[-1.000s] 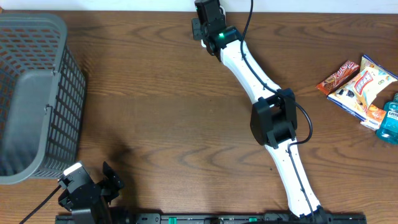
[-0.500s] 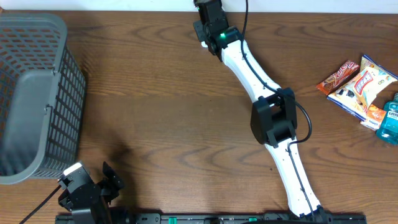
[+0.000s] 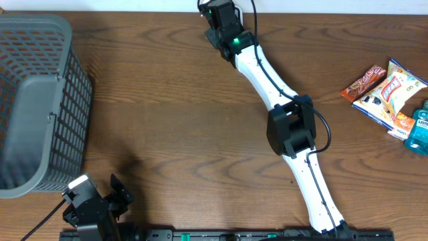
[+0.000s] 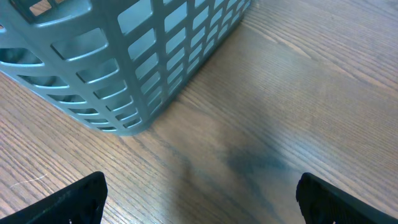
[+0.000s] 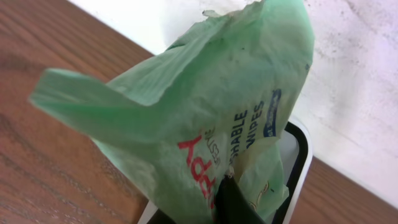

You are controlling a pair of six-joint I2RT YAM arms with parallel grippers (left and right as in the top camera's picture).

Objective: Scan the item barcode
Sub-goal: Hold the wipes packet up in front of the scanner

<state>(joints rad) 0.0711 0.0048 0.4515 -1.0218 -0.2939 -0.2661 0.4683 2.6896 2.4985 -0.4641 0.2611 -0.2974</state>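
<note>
Right gripper [image 5: 231, 198] clamped on the wipes packet [image 5: 205, 112], left gripper [image 4: 202, 202] wide and empty, we'd face its barcode squarely at the far scanner [image 5: 300, 163].

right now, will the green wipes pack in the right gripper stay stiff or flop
Probably floppy: the green wipes pack is creased, bent film. Likely light, since the right gripper holds it up by a pinch at one edge. The smooth wrap may be slippery.

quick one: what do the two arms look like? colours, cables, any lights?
Right arm: white links, black elbow housing, black cable looping alongside, green light near the wrist. Left arm: black with a white block on top. Left fingers are black.
</note>
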